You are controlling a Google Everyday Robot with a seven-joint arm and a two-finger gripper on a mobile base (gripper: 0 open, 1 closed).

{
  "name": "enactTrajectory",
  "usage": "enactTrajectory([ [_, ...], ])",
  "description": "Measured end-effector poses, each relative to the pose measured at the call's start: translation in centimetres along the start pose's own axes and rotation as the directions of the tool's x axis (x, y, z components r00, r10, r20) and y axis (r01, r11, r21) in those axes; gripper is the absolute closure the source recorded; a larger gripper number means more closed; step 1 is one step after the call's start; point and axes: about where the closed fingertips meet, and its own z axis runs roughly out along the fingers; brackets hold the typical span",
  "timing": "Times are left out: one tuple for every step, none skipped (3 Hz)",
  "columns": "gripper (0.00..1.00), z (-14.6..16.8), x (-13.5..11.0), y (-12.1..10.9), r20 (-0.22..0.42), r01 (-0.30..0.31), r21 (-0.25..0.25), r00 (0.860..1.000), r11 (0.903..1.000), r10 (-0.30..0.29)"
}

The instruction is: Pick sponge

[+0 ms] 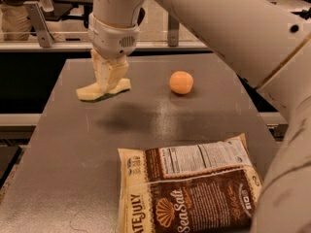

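The pale yellow sponge (99, 91) with a thin dark green underside hangs in the air above the grey table (73, 178) at the far left, its shadow on the tabletop below it. My gripper (110, 80) comes down from above on the white arm and is shut on the sponge, its pale fingers (118, 74) pinching the sponge's middle. The sponge's left end sticks out free to the left.
A round orange ball (181, 82) lies on the table to the right of the sponge. A brown and cream snack bag (187, 191) lies at the front. My white arm (252, 38) spans the right side. A railing and shelves stand behind the table.
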Motion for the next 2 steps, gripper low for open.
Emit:
enactTrajectory([
  [1.0, -3.07, -1.09, -0.88, 0.051, 0.0, 0.079, 0.999, 0.9969, -0.004],
  [1.0, -3.09, -1.17, -1.14, 0.053, 0.0, 0.089, 0.999, 0.996, -0.005],
])
